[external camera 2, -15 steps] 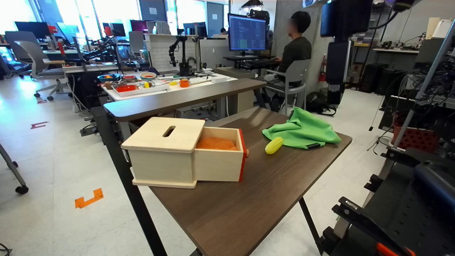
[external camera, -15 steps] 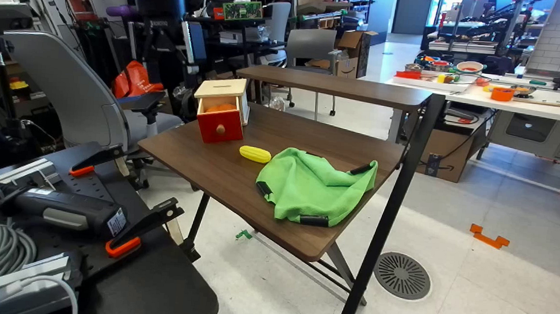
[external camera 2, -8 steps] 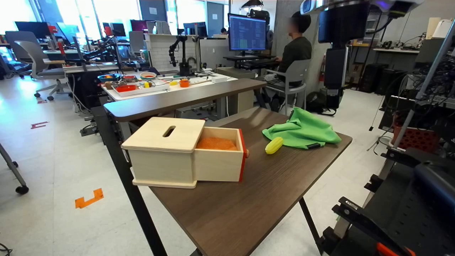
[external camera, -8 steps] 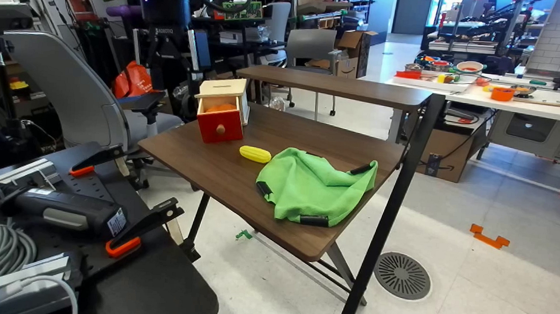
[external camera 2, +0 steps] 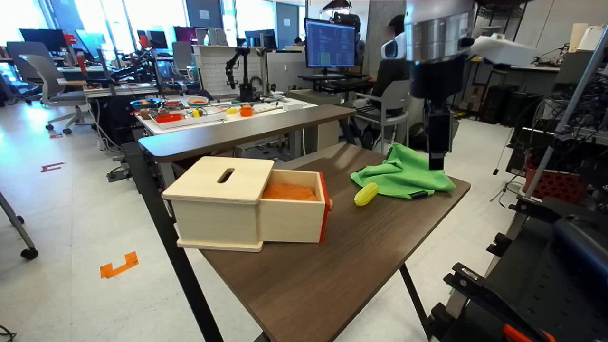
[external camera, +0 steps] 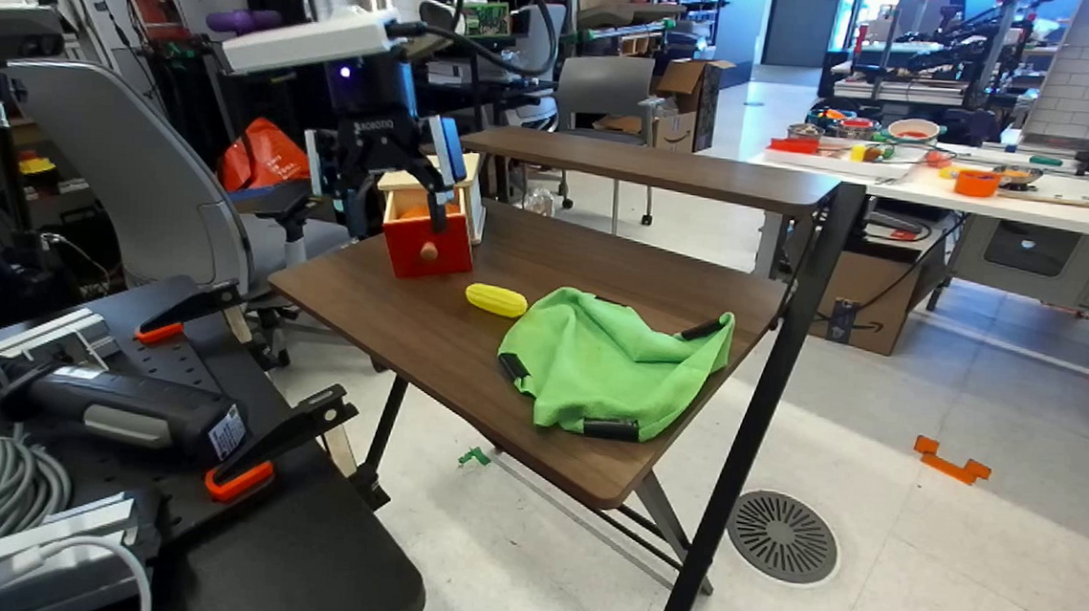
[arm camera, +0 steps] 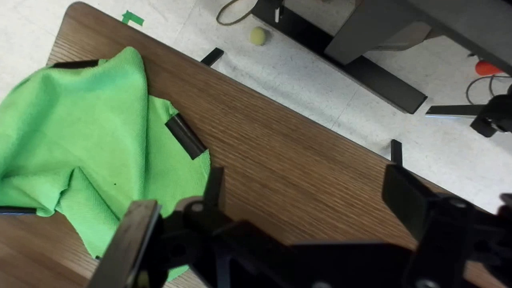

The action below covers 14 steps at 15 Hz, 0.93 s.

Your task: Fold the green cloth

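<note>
Near one end of a brown, wood-grained table [external camera: 558, 249] lies the green cloth [external camera: 608, 363], rumpled, with a yellow toy [external camera: 496, 300] just beside it. Light and limp, the cloth should drape rather than resist — hardly fragile, and its textured weave ought to pinch well. For folding, the flat edge by a black strip [arm camera: 186, 136] seems a better hold than the raised middle. The claw [arm camera: 302, 180] hangs above, apart from the cloth — spread wide, holding nothing. The smooth table may let the cloth skid when tugged. A box [external camera 2: 218, 218] shares it; beyond, a person [external camera 2: 390, 80] sits by a monitor [external camera 2: 330, 45].
</note>
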Available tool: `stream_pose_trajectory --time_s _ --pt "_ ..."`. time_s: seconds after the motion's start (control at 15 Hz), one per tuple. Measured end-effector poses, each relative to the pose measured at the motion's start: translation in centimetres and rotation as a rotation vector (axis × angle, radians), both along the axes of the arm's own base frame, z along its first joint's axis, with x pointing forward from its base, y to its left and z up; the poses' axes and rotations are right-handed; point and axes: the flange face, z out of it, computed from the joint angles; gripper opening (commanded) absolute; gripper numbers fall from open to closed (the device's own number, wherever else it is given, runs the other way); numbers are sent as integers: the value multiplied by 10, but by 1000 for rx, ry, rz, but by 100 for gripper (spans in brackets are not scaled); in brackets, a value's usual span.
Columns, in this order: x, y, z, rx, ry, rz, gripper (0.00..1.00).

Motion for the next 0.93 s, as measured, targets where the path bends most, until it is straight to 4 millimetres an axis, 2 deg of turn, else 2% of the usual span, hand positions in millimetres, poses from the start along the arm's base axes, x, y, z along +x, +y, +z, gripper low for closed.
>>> stream_pose_trajectory --time_s 0.2,0.4,0.6,0.73,0.8,0.87,0.93 --pt "15 -11 -41 22 37 77 100" --pt "25 -32 -81 35 91 107 100" --pt "37 -61 -109 45 119 103 100" --pt "45 -78 -120 50 123 97 100" --pt "49 -85 -125 52 124 93 97" --pt "53 -91 -129 52 124 90 73" --pt "56 -95 -132 53 125 89 72"
